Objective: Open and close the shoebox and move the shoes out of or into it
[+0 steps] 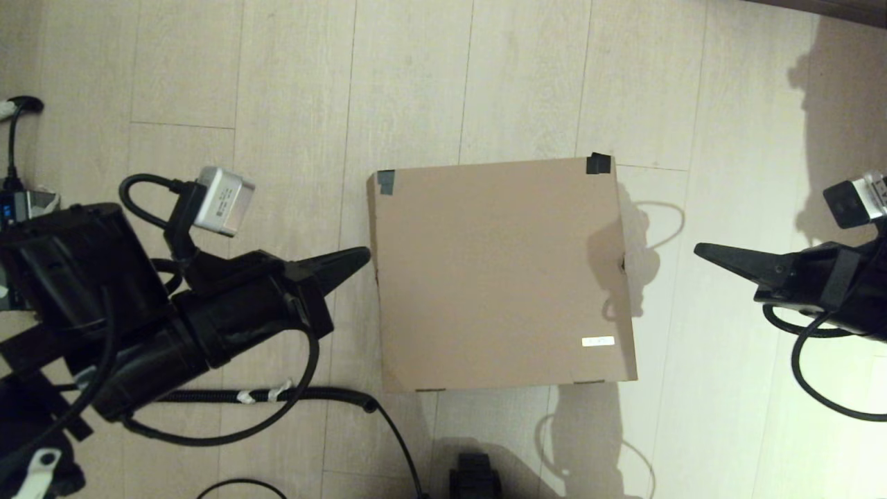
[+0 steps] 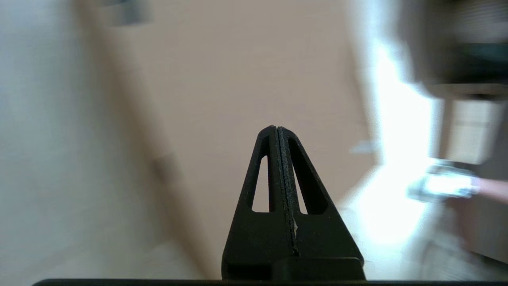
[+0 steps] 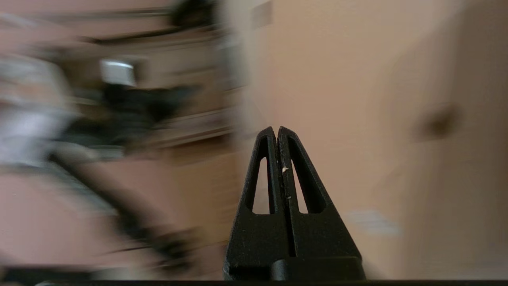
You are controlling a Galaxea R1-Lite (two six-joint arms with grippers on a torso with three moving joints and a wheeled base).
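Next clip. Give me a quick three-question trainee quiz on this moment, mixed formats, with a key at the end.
1. True or false: the shoebox lies on the floor with its lid open.
2. Which gripper is nearer the shoebox in the head view? A) left gripper B) right gripper C) both equally near
3. Fill in: on the lid, the two far corners carry black tape, and the small white ____ sits near the robot-side right corner.

Key
1. False: the lid is down and flat, and no shoes are in view.
2. A: its tip is right at the box's left edge, while the right gripper is clearly apart from the right edge. Both jaws are shut and hold nothing.
3. label
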